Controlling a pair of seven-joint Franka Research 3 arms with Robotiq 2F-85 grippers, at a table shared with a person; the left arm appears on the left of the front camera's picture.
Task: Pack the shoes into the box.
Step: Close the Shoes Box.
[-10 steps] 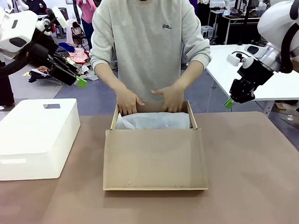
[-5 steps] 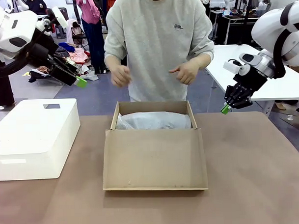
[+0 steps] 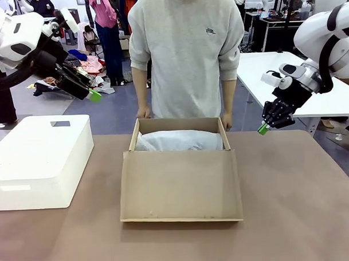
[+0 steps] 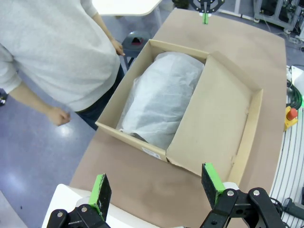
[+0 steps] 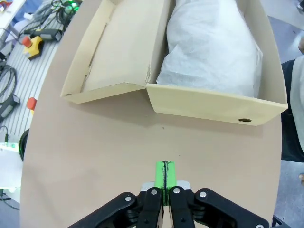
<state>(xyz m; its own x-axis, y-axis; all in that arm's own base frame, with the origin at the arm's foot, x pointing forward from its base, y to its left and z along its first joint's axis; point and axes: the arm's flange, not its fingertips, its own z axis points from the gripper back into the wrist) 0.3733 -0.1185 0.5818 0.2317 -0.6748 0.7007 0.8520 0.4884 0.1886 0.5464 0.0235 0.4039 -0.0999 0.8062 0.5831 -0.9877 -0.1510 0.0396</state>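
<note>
At the middle of the table's far edge stands the box (image 3: pixel 177 126), open, its far wall close to the edge where the person (image 3: pixel 186 50) stands. White tissue paper (image 3: pixel 178 140) mounds up inside it nearly from side wall to side wall, and what lies beneath the tissue cannot be told. The flap lid (image 3: pixel 181 184) lies flat on the table on the robot's side of the box, hinged along the near wall, with its shallow rim turned up and its inside bare. The person's hands (image 3: pixel 143 113) hang low beside the box's two far corners, clear of the tissue. A white block (image 3: pixel 41 158) sits against the table's left edge, with a narrow strip of bare table (image 3: pixel 292 206) between it and the lid. To the right of the box and lid the top is open all the way to the right edge, and a band of free surface runs along the near edge in front of the lid. The left gripper (image 3: pixel 92 94) hovers high beyond the far left corner, its jaws spread wide with nothing between them. In its wrist view the box lies beyond the green pads (image 4: pixel 211 183). The right gripper (image 3: pixel 263 128) hangs over the far right part of the table, well apart from the box, pads pressed together and holding nothing.
</note>
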